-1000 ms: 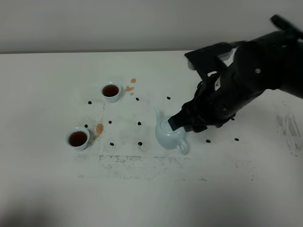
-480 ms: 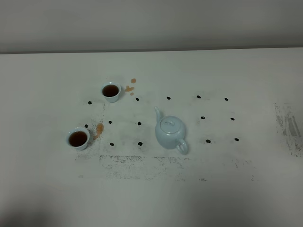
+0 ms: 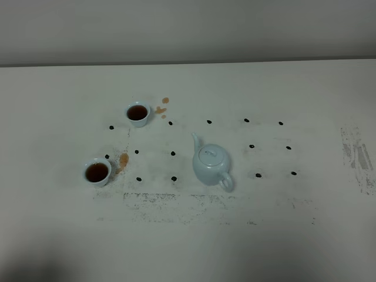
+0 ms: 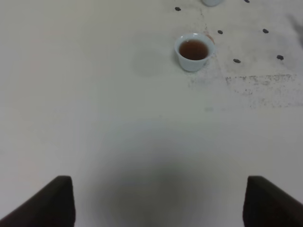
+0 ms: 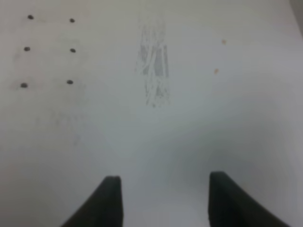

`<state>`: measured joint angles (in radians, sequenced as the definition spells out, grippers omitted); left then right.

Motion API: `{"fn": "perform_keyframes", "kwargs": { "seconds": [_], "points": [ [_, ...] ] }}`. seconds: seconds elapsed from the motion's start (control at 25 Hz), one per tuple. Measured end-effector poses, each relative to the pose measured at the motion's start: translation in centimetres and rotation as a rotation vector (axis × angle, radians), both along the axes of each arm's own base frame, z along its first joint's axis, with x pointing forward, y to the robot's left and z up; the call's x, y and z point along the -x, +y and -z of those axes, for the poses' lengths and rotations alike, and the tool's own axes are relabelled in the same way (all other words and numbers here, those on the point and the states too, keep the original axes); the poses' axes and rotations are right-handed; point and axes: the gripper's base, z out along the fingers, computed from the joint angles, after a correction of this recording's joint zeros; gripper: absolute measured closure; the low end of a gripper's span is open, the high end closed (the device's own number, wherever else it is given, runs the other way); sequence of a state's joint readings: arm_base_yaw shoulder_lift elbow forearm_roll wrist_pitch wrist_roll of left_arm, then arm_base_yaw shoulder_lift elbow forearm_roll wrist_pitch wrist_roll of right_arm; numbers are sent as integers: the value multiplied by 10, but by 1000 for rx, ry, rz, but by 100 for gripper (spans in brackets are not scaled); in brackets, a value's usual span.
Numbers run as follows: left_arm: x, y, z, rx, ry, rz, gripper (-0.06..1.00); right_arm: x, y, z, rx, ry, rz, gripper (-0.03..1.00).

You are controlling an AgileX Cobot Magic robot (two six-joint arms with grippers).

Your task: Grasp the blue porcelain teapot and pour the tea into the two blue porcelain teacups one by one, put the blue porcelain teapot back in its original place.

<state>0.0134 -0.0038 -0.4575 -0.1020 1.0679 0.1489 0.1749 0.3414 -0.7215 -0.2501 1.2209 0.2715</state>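
The pale-blue teapot [image 3: 211,164] stands upright on the white table, lid on, spout toward the back left, handle toward the front right. Two small blue teacups hold dark tea: one at the back [image 3: 138,113], one at the front left [image 3: 97,171]. The front cup also shows in the left wrist view [image 4: 194,51]. No arm shows in the exterior high view. My left gripper [image 4: 158,201] is open and empty over bare table. My right gripper [image 5: 163,201] is open and empty, far from the teapot.
Brown tea spills lie by the back cup [image 3: 161,108] and by the front cup [image 3: 123,160]. Small black dots [image 3: 251,145] mark a grid on the table. Scuffed grey patches lie at the front [image 3: 176,200] and the right [image 3: 357,157].
One second ago the right arm was over the teapot; it has withdrawn out of the exterior high view. The teapot stands where it was.
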Motion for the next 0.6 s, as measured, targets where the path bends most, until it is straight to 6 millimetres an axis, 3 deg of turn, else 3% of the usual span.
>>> {"fn": "perform_keyframes", "kwargs": {
  "seconds": [0.32, 0.6],
  "points": [
    [0, 0, 0, 1, 0, 0, 22, 26, 1, 39, -42, -45, -49, 53],
    [0, 0, 0, 1, 0, 0, 22, 35, 2, 45, -42, -157, -109, 53]
  ]
}}
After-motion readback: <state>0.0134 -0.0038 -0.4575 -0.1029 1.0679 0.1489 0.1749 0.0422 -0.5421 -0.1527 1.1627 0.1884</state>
